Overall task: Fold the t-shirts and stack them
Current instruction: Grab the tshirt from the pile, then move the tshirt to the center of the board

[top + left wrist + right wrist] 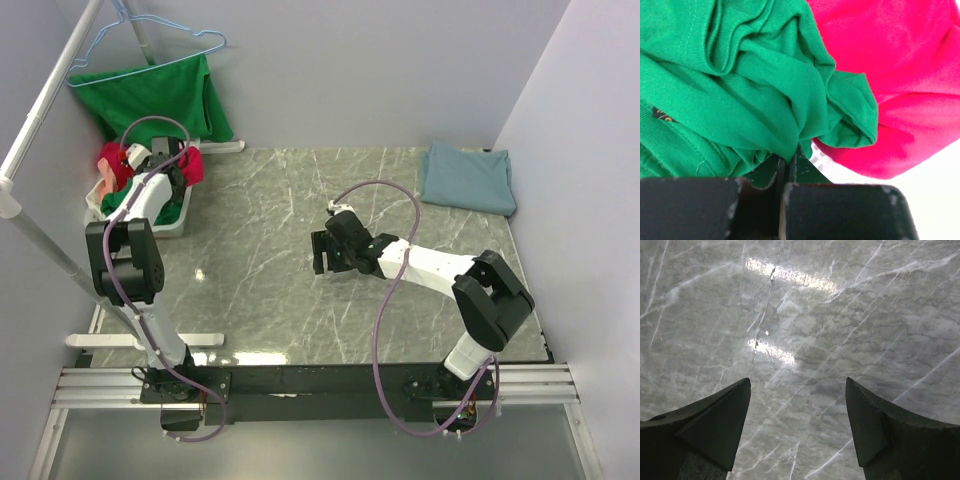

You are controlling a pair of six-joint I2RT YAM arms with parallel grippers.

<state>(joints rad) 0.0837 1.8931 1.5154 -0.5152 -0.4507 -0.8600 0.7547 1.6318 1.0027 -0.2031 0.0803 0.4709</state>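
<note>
- The step in hand is judged to be the picking of a fresh shirt: the green t-shirt (740, 100) is being gripped where it lies crumpled in the basket (150, 228) at the far left of the table (280, 200).
- The left gripper (787, 162) is seen closed, its jaws brought almost together, with a bunched fold of the green cloth pinched between the tips.
- A red t-shirt (900, 75) is found in the same basket, lying against the green one on its right side; no red cloth is seen in the pinch itself.
- A blue-grey t-shirt (468, 178) is seen already folded, laid flat at the far right corner of the table, well apart from the basket.
- The right gripper (797, 385) is held above the bare middle of the table with its jaws spread wide; nothing is held or touched by it.
- Next, a lift out of the basket is called for, so that the green t-shirt is drawn free of the red one and carried to the open middle of the table.
- Care is needed there: only a small fold is caught, so the cloth could slip, or the red t-shirt could be dragged along.
- A second hold by the right gripper is likely to be wanted for spreading the shirt flat.
</note>
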